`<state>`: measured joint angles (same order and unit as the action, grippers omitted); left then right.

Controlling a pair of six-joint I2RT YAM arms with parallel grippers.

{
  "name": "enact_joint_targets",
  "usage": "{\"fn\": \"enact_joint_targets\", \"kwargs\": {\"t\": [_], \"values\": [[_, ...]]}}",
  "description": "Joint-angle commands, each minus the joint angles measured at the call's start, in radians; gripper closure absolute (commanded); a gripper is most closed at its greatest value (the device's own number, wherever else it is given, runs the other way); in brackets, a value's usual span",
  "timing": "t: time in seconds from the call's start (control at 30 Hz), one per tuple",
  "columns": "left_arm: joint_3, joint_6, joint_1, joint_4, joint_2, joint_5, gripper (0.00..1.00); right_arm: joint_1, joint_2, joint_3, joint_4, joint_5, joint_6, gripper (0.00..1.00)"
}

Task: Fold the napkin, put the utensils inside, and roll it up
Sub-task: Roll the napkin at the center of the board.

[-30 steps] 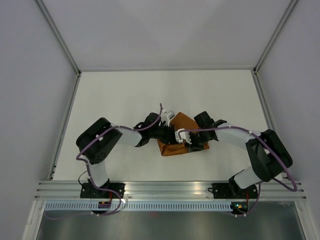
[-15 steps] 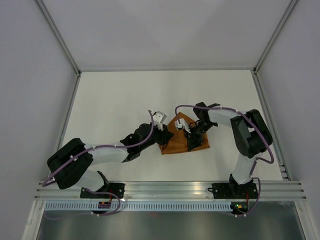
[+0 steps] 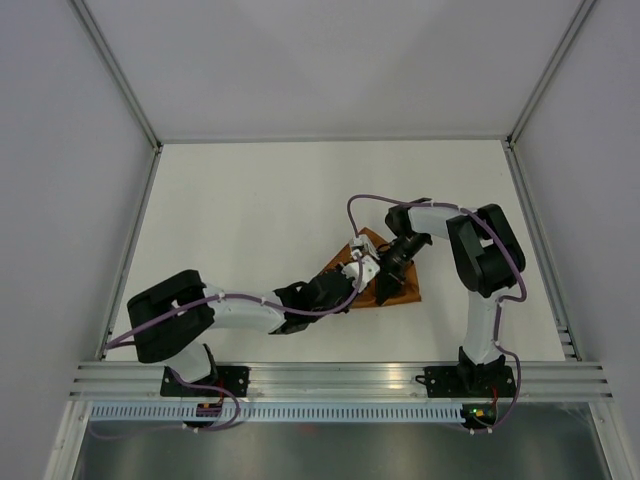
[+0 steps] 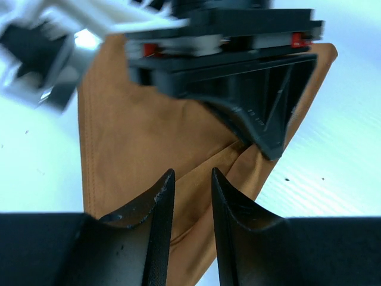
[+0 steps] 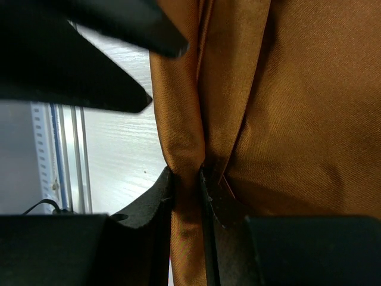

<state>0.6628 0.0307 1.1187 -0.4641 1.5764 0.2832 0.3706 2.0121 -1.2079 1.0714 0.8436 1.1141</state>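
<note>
Covering most of the napkin (image 3: 405,291) with both arms in the overhead view, leaving its far corner, right-hand part and strips of its left and near edges showing. Lying folded on the white tabletop (image 3: 250,200), right of centre and toward the near side. Cutting off the cloth's lower part behind the black housings in both wrist views. Blurring a white bracket at the upper left of the left wrist view. Bearing small raised marks on the right fingers (image 4: 262,125), too smeared for reading. Pinching a raised ridge of the folded cloth tightly between those right fingers, pressing it from both sides. Keeping the left fingers (image 4: 162,202) narrowly apart just over the napkin's near folded edge, cloth showing through the gap, gripping nothing; not telling whether the tips are touching it.
</note>
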Motion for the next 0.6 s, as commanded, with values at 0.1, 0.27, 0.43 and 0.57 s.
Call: {"fn": "enact_joint_targets", "kwargs": {"t": [0.1,0.27,0.43,0.57], "values": [[0.106,-0.195,0.092,0.044,0.071,0.082,0.63,0.004,0.102,0.008,-0.031,-0.166,0.055,0.89],[0.124,-0.21,0.096,0.056,0.079,0.065,0.63,0.002,0.12,-0.005,-0.03,-0.17,0.049,0.89],[0.13,-0.216,0.098,0.074,0.076,0.05,0.63,0.002,0.137,-0.013,-0.022,-0.166,0.044,0.89],[0.138,-0.224,0.098,0.094,0.074,0.033,0.62,0.001,0.146,-0.016,-0.027,-0.167,0.041,0.89]]}}
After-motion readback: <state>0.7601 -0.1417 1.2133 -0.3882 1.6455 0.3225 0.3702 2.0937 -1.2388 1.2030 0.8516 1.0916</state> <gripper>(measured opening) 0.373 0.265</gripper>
